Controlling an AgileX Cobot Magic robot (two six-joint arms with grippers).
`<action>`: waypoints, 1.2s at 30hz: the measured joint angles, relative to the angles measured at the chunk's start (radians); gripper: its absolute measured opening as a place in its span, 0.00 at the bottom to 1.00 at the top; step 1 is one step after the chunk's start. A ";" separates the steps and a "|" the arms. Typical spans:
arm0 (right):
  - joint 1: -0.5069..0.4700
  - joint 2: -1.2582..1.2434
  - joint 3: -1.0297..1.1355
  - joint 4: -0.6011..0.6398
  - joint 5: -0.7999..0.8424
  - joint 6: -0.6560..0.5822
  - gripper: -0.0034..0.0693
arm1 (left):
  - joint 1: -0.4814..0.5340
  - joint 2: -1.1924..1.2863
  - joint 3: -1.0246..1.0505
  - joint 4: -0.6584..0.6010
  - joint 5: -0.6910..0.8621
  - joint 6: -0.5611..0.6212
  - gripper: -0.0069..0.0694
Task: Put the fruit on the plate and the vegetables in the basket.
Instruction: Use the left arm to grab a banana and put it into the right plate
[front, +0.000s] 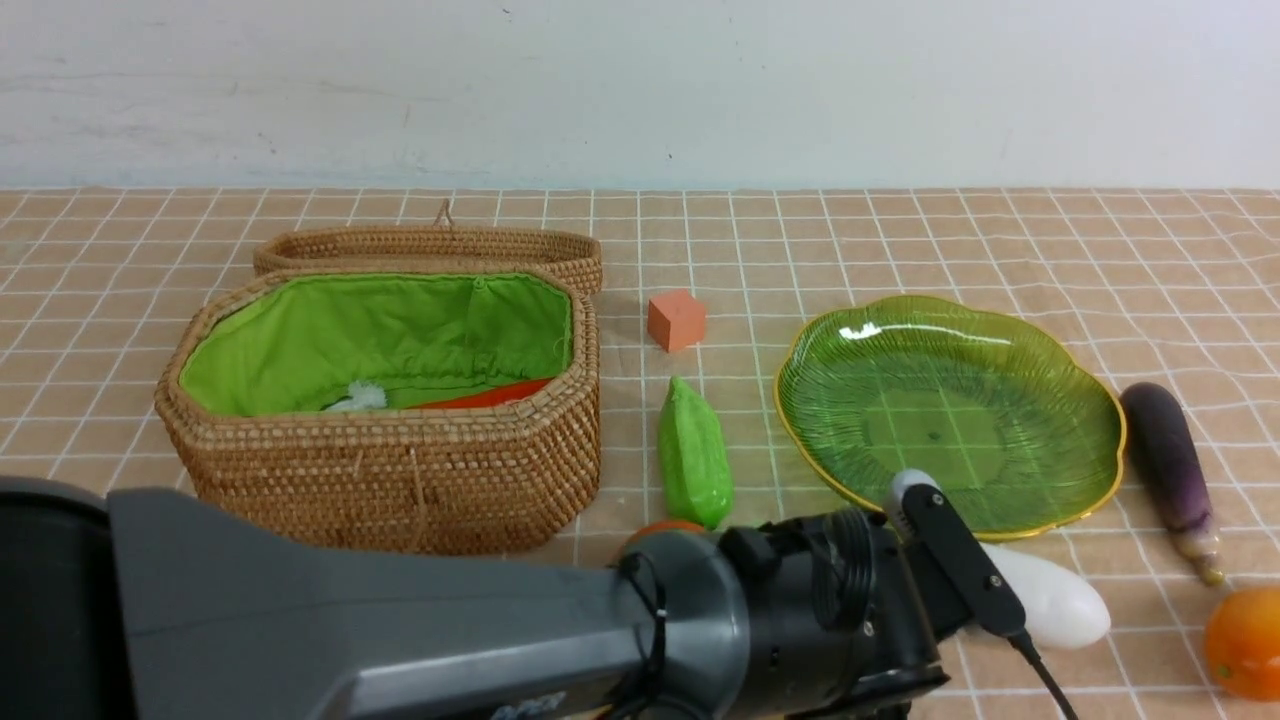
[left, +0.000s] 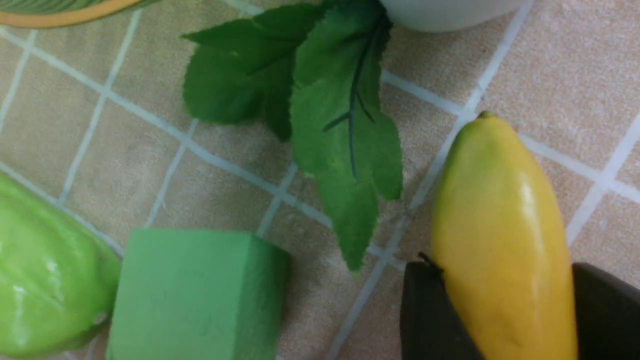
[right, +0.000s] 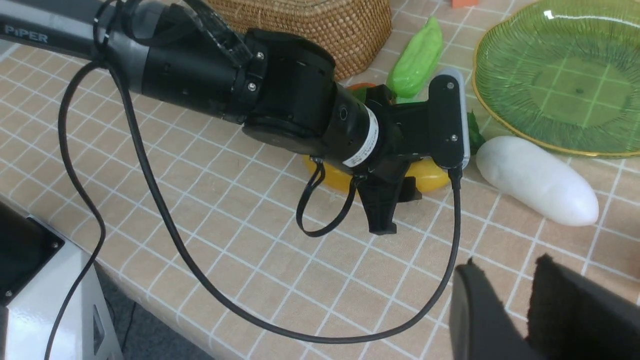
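A long yellow banana (left: 505, 225) lies on the checked cloth, and my left gripper (left: 505, 280) is shut on it, one dark finger against each side. Beside it lie the white radish (front: 1050, 600) with its green leaves (left: 340, 100), and the light-green gourd (front: 693, 455). A persimmon (front: 665, 527) peeks from behind my left arm. The green glass plate (front: 1060, 350) holds nothing. An eggplant (front: 1170, 465) and an orange lie to its right. The wicker basket (front: 400, 470) holds a carrot (front: 480, 397). My right gripper (right: 507, 267) hovers open and holds nothing.
An orange cube (front: 676, 320) sits behind the gourd, between basket and plate. A green cube (left: 200, 295) rests next to the gourd's tip. My left arm (front: 400, 620) spans the front of the table, its cable (right: 150, 200) looping over the cloth. The basket lid (front: 430, 245) lies open behind.
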 joint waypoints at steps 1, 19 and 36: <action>0.000 0.000 0.000 0.000 0.000 0.000 0.29 | -0.001 -0.005 0.000 -0.006 0.009 0.000 0.51; 0.000 0.000 0.000 -0.069 -0.078 0.000 0.30 | 0.002 -0.284 -0.064 -0.179 0.147 0.371 0.51; 0.000 0.000 0.000 -0.078 -0.083 0.047 0.30 | 0.159 0.322 -0.768 -0.372 -0.122 1.061 0.51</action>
